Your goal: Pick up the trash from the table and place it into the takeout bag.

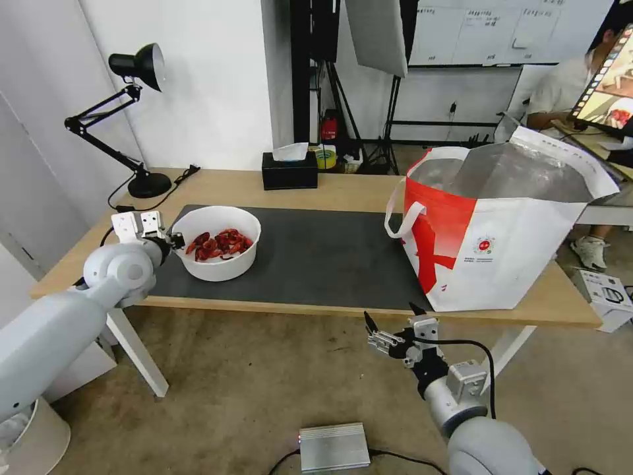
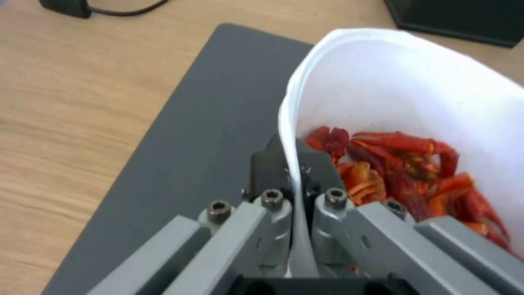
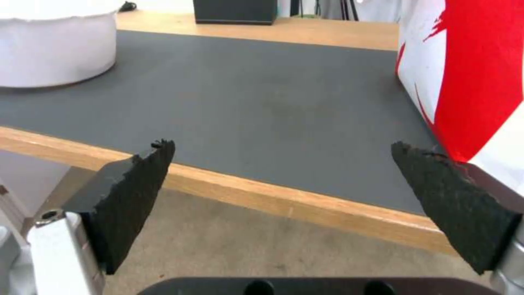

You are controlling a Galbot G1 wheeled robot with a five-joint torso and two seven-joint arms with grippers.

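White bowl (image 1: 223,243) of red shells, pinched at its rim by the left pincer (image 2: 297,176).
It sits on the tabletop (image 1: 349,191) far left of the bag (image 1: 501,224), not yet bagged; right pincer (image 1: 394,323) hangs open below the near edge.

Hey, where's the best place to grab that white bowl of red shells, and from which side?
By its thin rim on the robot's left, where the left gripper already pinches the white bowl: one finger inside, one outside. The wall is too wide to span, and the shells lie low.
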